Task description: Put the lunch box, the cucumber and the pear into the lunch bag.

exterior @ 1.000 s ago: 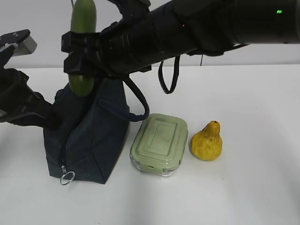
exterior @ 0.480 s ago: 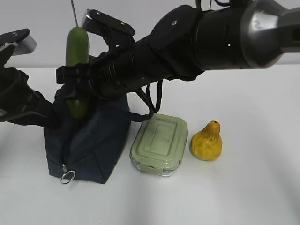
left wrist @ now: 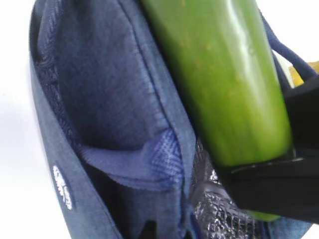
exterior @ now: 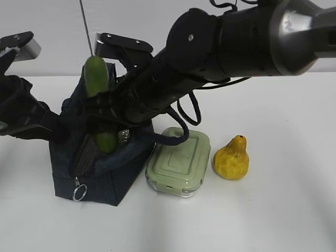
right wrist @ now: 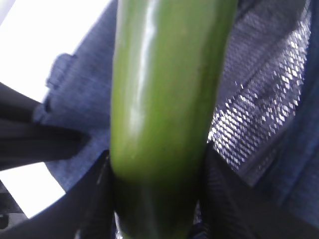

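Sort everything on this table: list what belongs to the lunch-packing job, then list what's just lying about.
Belongs to the job:
lunch bag
cucumber, held by the right gripper
lunch box
pear

Lying about:
nothing else visible on the table

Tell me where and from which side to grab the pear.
Grip the pear across its wide lower body, coming down from above. It stands upright with its narrow neck pointing up, and its right and front sides are clear, while the lunch box sits close on its left, so set the claw fingers front and back.
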You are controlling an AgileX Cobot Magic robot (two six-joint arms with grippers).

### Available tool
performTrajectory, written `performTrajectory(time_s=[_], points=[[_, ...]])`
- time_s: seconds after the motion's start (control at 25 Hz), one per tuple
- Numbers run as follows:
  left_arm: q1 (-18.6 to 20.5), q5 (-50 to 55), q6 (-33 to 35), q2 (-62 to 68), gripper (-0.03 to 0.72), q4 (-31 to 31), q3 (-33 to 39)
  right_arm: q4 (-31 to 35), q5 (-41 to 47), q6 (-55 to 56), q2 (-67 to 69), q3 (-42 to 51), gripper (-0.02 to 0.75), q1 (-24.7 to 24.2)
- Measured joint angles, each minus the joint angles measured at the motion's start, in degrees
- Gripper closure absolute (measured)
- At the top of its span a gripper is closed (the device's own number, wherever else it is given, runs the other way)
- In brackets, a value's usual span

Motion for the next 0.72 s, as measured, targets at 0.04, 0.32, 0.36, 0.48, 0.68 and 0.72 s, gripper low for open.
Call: performTrajectory(time_s=[0.04, 0.32, 0.36, 0.48, 0.68, 0.72], points=[[0.0, -0.1, 0.0, 0.0, 0.685, 0.0, 0.0, -0.9, 0.3, 2.4, 0.0, 0.0, 0.4, 0.0], [0.0, -0.5, 0.0, 0.0, 0.685, 0.0, 0.0, -6.0, 2.3, 11.7, 0.1, 0.0, 0.4, 0.0], [0.0, -0.5, 0.0, 0.0, 0.685, 0.0, 0.0, -8.6, 3.0, 13.8, 0.1, 0.0, 0.4, 0.0], [0.0, -0.8, 0.0, 0.0, 0.685, 0.0, 0.0, -14.8, 4.7, 18.7, 0.1, -0.1, 0.4, 0.0], [0.0, -0.8, 0.0, 0.0, 0.685, 0.0, 0.0, -17.7, 6.0, 20.9, 0.1, -0.1, 0.4, 0.1], [0.0, -0.8, 0.0, 0.0, 0.685, 0.0, 0.0, -17.8, 6.1, 21.0, 0.1, -0.1, 0.4, 0.1]])
